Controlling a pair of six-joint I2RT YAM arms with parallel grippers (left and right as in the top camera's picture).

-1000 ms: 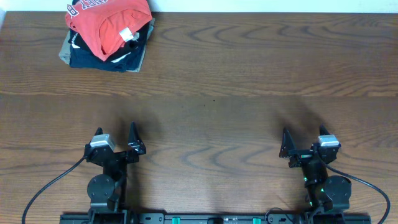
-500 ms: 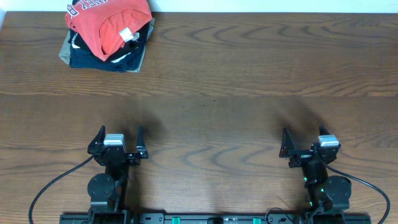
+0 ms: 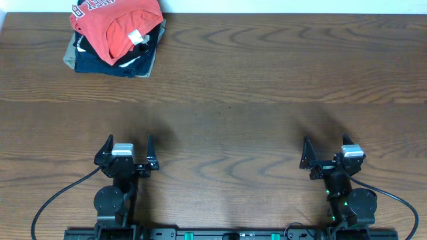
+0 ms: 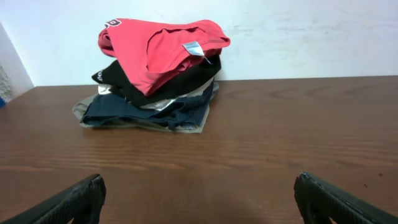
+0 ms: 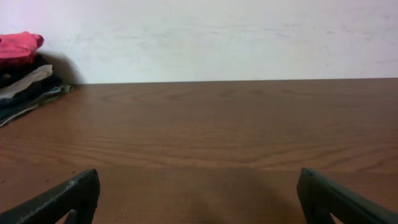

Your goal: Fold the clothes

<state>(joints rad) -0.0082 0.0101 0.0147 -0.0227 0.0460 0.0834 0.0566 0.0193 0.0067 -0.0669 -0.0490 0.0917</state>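
The red-orange T-shirt (image 3: 113, 23) lies crumpled on top of a pile of folded garments at the table's far left corner, its white neck label up and part of its white lettering showing. It also shows in the left wrist view (image 4: 158, 50) and at the left edge of the right wrist view (image 5: 18, 46). My left gripper (image 3: 128, 145) is open and empty near the front edge, far from the shirt; its fingers show in the left wrist view (image 4: 199, 193). My right gripper (image 3: 327, 148) is open and empty at the front right, as the right wrist view (image 5: 199, 193) also shows.
Under the shirt sit folded black, navy and tan garments (image 3: 110, 61), also in the left wrist view (image 4: 149, 109). The brown wooden table (image 3: 253, 87) runs to a white wall (image 4: 298, 31) at the back. The arm bases and cables stand at the front edge.
My left gripper has turned from tilting slightly left to sitting level, between one second and half a second ago. Since then nothing has moved. The right arm stayed still.
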